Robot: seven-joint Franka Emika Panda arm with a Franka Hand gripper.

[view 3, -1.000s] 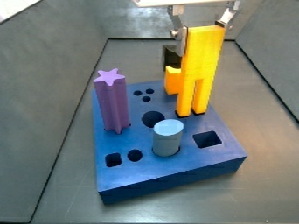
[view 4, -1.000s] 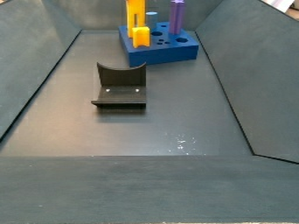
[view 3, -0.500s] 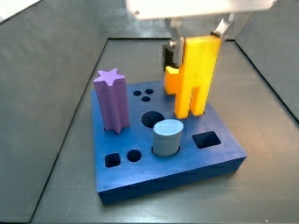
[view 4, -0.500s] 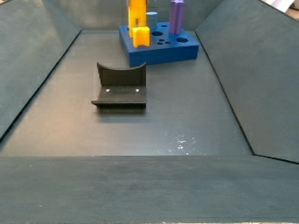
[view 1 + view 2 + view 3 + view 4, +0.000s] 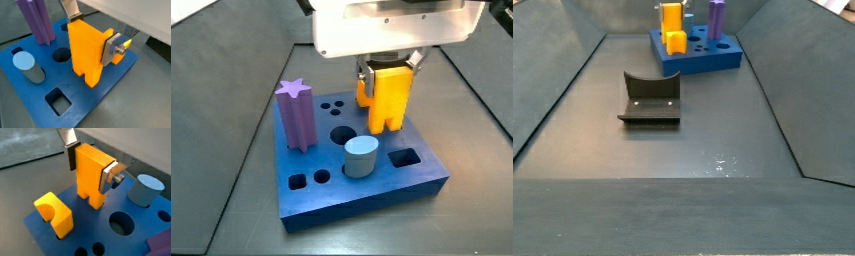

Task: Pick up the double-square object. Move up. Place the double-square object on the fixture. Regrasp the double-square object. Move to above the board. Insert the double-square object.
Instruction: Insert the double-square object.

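My gripper [image 5: 389, 64] is shut on the double-square object [image 5: 389, 100], a long yellow-orange bar held upright over the blue board [image 5: 372, 187]. In both wrist views the silver fingers [image 5: 111, 48] clamp its upper sides, with the gripper [image 5: 90, 165] near its top. The bar [image 5: 87, 55] [image 5: 90, 178] has its lower end down in the board [image 5: 100, 105] [image 5: 90, 229]. In a side view the bar [image 5: 672, 20] stands at the far end on the board [image 5: 700, 62]. The dark fixture [image 5: 649, 98] sits apart in mid-floor, empty.
On the board stand a purple star peg [image 5: 297, 115] [image 5: 37, 20], a light blue cylinder [image 5: 362, 155] [image 5: 145, 190] and a stubby yellow-orange peg [image 5: 53, 213] [image 5: 676, 42] right beside the bar. Open square and round holes [image 5: 59, 102] show. Grey bin walls rise all round.
The gripper has come down with the bar. The bar now stands much lower, sunk into the board. The board and its pegs shifted slightly.
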